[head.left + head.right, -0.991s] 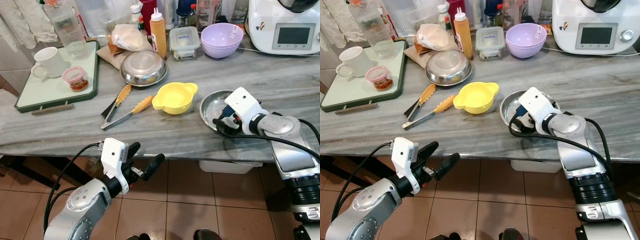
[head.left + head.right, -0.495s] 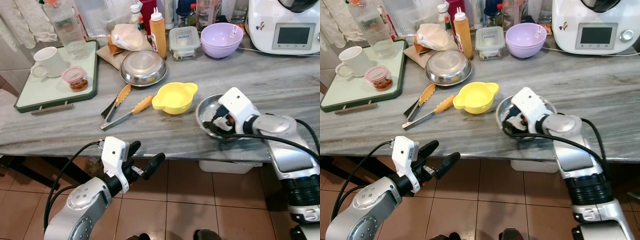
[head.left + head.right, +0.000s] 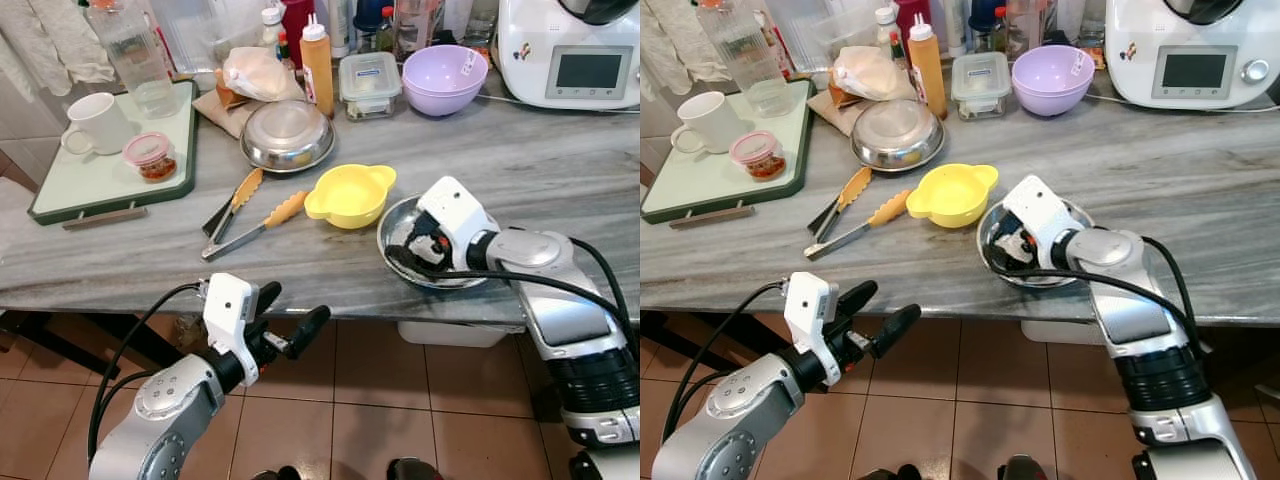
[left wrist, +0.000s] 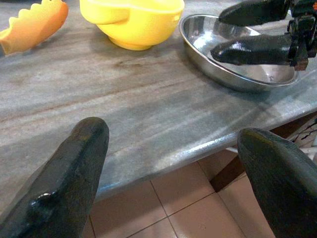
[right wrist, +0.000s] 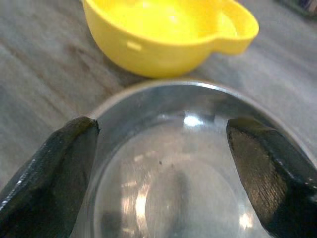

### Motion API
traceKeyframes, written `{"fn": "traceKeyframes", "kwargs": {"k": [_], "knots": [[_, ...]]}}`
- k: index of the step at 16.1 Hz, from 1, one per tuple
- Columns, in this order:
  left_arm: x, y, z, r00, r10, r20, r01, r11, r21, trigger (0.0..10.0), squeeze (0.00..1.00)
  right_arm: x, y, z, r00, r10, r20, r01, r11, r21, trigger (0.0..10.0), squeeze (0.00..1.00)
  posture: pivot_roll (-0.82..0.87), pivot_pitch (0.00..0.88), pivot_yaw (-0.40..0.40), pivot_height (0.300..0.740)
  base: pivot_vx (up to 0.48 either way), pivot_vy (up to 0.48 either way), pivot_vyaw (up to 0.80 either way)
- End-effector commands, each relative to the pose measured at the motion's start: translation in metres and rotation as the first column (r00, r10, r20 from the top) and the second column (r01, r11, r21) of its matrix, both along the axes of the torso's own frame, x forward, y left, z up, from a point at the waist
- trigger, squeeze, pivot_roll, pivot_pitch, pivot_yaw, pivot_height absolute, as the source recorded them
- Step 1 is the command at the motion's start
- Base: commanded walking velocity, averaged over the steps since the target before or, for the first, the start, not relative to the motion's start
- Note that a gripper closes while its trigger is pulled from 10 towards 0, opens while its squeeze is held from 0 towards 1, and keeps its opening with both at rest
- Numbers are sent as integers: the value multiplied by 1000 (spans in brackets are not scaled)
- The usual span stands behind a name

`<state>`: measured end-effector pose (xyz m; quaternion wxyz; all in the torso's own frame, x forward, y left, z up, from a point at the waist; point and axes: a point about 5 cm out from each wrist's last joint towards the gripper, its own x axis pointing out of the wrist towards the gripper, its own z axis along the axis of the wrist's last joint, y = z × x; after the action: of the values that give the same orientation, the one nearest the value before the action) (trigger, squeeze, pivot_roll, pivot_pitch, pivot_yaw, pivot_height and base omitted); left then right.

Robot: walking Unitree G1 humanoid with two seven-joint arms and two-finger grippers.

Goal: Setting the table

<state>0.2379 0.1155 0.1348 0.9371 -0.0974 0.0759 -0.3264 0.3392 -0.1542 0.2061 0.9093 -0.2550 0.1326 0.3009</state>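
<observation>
Marble counter: right gripper spread-fingered inside steel plate.

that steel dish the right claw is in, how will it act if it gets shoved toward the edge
The steel dish looks thin and polished, so it probably slides easily on the smooth marble counter. It is shallow with a curved underside, so pressing the rim may tip or rock it. It sits near the counter edge beside the yellow bowl; with the right claw open inside, a shove could send it off.
</observation>
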Motion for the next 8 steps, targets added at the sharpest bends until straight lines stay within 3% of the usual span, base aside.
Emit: {"fn": "traceKeyframes", "kwargs": {"k": [1,8], "knots": [[-2,4,-7,999,19,-27,-18,1000,25,10000,0,2,7,4,999,26,28,-26,1000,0,10000,0,-280,171,115,740,0,0,0],[-2,4,-7,999,19,-28,-18,999,29,10000,0,4,15,4,998,42,38,-43,999,25,10000,0,-275,170,117,740,0,0,0]]}}
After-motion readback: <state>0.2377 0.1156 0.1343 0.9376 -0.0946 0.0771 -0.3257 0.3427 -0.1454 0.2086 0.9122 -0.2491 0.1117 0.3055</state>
